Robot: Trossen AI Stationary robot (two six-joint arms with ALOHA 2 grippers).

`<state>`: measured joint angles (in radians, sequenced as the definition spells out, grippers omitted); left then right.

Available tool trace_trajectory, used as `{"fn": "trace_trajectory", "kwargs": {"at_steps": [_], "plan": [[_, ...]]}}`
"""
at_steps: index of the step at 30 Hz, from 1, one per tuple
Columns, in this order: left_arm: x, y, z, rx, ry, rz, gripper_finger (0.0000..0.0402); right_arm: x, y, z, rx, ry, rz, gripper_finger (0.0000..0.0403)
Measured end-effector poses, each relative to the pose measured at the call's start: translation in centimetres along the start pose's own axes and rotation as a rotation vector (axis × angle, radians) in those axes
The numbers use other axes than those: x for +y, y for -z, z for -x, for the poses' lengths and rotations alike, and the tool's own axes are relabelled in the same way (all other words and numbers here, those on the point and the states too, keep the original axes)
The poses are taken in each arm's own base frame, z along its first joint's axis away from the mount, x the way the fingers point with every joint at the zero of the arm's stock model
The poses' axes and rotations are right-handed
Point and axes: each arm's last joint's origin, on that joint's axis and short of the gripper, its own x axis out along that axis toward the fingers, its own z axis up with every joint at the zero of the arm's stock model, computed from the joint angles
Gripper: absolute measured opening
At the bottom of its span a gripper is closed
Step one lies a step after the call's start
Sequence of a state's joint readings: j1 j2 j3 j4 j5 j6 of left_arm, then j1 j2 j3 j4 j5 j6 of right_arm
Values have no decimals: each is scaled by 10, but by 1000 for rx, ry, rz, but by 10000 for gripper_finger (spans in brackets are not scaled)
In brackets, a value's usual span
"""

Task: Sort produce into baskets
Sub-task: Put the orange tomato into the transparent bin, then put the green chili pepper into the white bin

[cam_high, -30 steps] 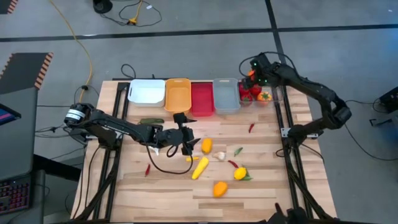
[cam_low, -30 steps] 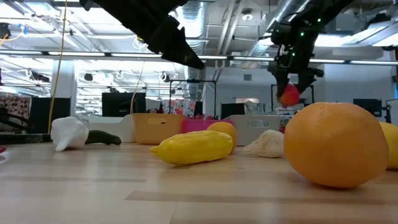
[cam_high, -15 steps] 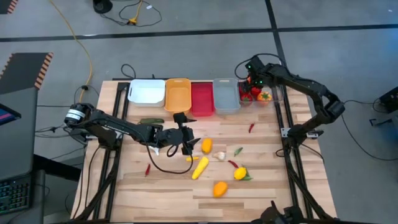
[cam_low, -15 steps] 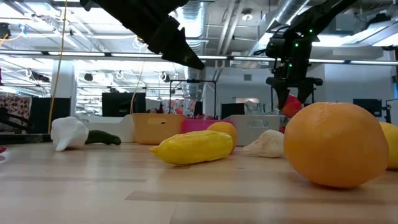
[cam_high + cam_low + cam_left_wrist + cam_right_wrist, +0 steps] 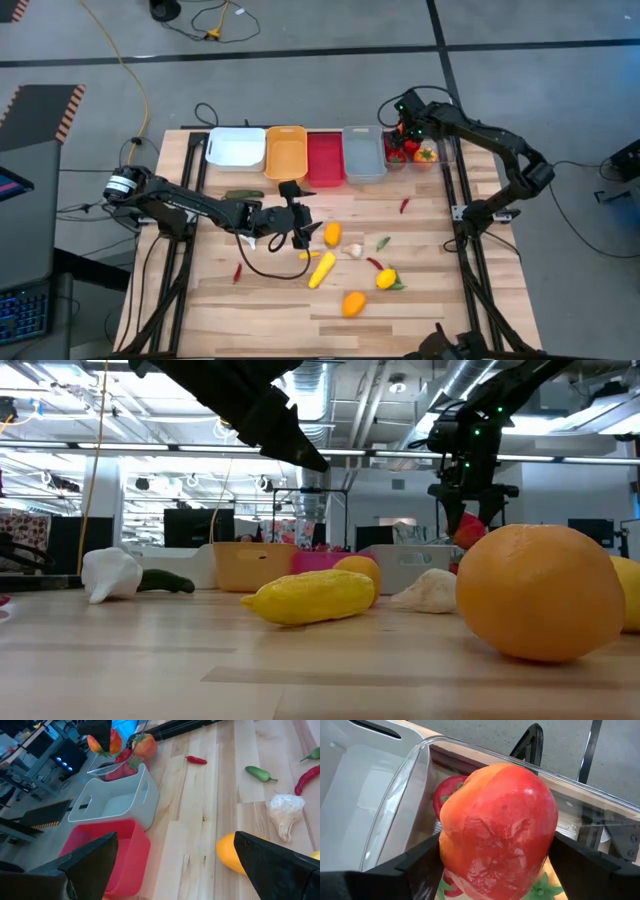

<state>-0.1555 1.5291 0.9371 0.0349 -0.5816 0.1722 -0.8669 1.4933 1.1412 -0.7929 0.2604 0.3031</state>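
My right gripper (image 5: 406, 127) is shut on a red-orange pepper (image 5: 497, 830) just above the clear bin (image 5: 420, 158) at the table's far right; the bin holds red tomatoes and an orange piece. The pepper also shows in the low view (image 5: 468, 530). White (image 5: 236, 148), orange (image 5: 285, 152), red (image 5: 324, 158) and grey (image 5: 363, 153) bins stand in a row along the far edge. My left gripper (image 5: 300, 237) hangs open and empty over the table's middle, next to an orange fruit (image 5: 332, 234). My right gripper pinches the pepper between its two fingers (image 5: 422, 862), one on each side of its body (image 5: 451, 845). The fingers come from above, pointing down. The pepper hangs lifted clear over the clear bin's rim (image 5: 415, 765), touching nothing else that I can see.
Loose on the table: a green cucumber (image 5: 244, 194), yellow corn (image 5: 321, 269), white garlic (image 5: 352, 250), a lemon (image 5: 386, 279), an orange pepper (image 5: 353, 303), red chillies (image 5: 404, 205) (image 5: 374, 264) (image 5: 238, 272), a green chilli (image 5: 383, 242).
My right gripper has gone down and a little toward the table's left with the pepper, closer to the clear bin, then held still. It stays shut on the pepper.
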Motion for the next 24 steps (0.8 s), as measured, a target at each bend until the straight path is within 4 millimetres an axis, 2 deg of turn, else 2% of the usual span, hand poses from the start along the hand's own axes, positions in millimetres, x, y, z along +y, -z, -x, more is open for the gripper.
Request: {"fn": "trace_trajectory", "kwargs": {"at_steps": [8,15,19,24], "plan": [[0,0,0,1,0,-9,385,0,0,0,0,0,-1,397],[6,4,9,62,11,-57,385,-1,2,0,20,6,4,392],[21,9,21,131,40,-53,382,-1,2,0,23,8,4,393],[48,22,37,261,82,-11,374,-2,3,8,0,-1,0,393]]}}
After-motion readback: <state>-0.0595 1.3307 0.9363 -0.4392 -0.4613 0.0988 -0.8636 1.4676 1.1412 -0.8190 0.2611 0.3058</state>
